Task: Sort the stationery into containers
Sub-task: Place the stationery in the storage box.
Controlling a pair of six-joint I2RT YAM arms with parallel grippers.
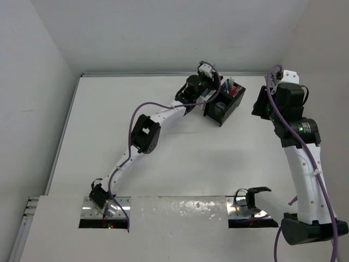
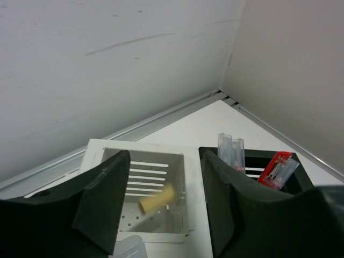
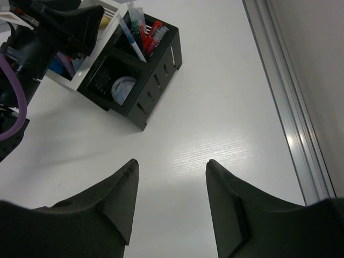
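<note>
My left gripper point(image 2: 166, 156) hangs open over the white container point(image 2: 156, 236). A tan eraser point(image 2: 157, 199) shows blurred inside that box, between and below the fingers and touching neither. The black container point(image 2: 301, 180) joined on its right holds clear pens point(image 2: 231, 148) and a red pen point(image 2: 277, 169). In the right wrist view the black container point(image 3: 156, 70) also holds a greyish tape roll point(image 3: 123, 88) and upright pens point(image 3: 141, 32). My right gripper point(image 3: 172, 161) is open over bare table, well to the right of the boxes. From above, the left gripper point(image 1: 202, 94) covers the white box beside the black container point(image 1: 224, 105).
The table's back rail point(image 2: 161, 121) and right rail point(image 3: 293, 123) meet in a corner just behind the containers. White walls rise behind both rails. The left arm point(image 1: 146, 134) stretches diagonally across the table, and the right arm point(image 1: 300, 136) stands upright on the right side.
</note>
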